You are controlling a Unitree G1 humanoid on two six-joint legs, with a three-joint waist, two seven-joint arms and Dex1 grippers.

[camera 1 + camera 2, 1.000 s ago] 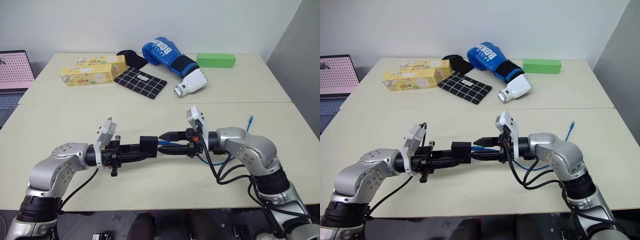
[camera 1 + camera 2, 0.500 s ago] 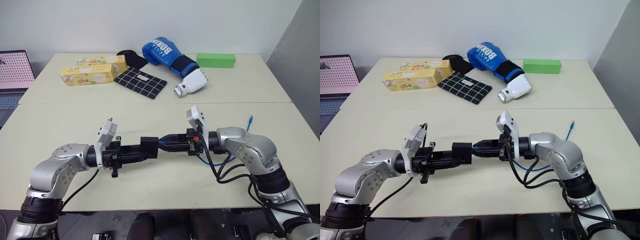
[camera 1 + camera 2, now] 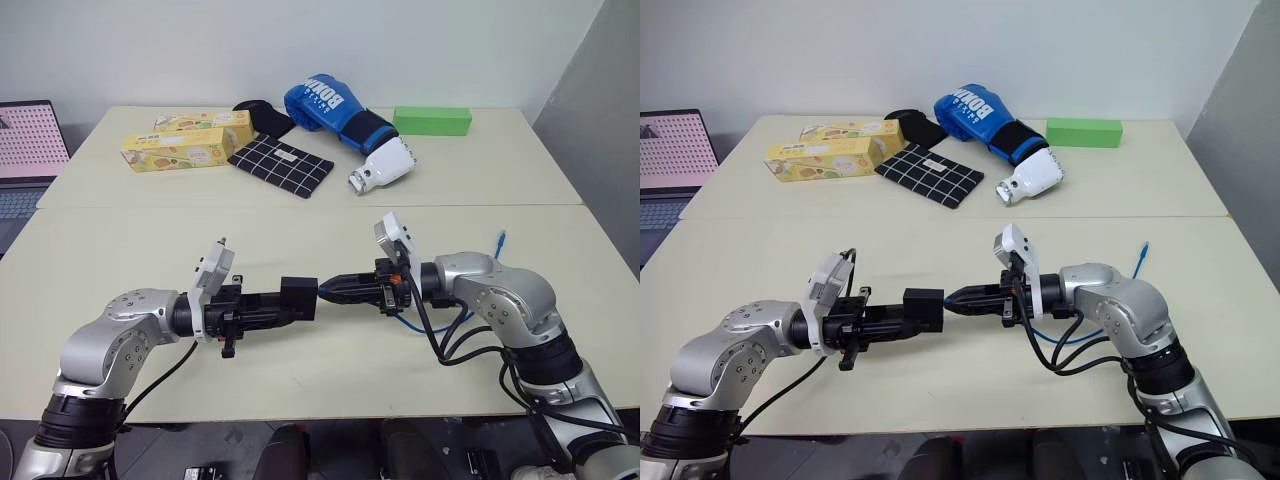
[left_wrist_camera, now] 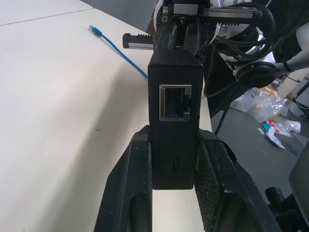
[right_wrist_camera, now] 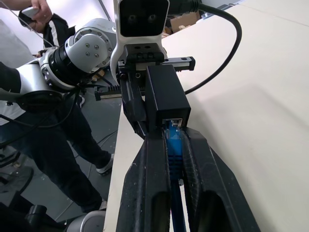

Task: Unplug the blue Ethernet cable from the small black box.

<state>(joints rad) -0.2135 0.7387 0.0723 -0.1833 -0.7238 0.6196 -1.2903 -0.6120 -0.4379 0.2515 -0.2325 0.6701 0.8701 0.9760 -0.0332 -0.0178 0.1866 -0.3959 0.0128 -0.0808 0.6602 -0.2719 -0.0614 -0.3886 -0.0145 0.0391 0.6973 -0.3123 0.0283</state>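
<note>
Both arms reach in toward each other above the near edge of the cream table point(image 3: 300, 215), forearms bent at the elbow so that the two grippers point at one another almost level.

The left gripper point(image 3: 296, 301) points to the robot's right, and its two black fingers point(image 4: 130, 193) are clenched on the flat sides of the small black box point(image 3: 298, 296), holding it off the table. In the left wrist view the box point(image 4: 175, 121) stands upright between the fingers, with an open port on the face turned to the camera.

The right gripper point(image 3: 325, 291) points to the robot's left, its tips right at the box's side. Its fingers point(image 5: 149, 179) are pinched on the blue Ethernet cable point(image 5: 174, 154) just behind the plug, which sits in the box's port in the right wrist view. From there the cable runs back under the right wrist, loops blue beneath the forearm point(image 3: 420, 322), and trails across the table to its free end point(image 3: 500, 240) lying near the right edge, well apart from the grippers.

At the far side of the table lie two yellow cartons point(image 3: 185, 140), a black-and-white checked cloth point(image 3: 280, 165), a blue boxing glove point(image 3: 335, 110), a white robot hand point(image 3: 383, 165) and a green block point(image 3: 431, 120). A laptop point(image 3: 30, 145) sits off the table's left side.
</note>
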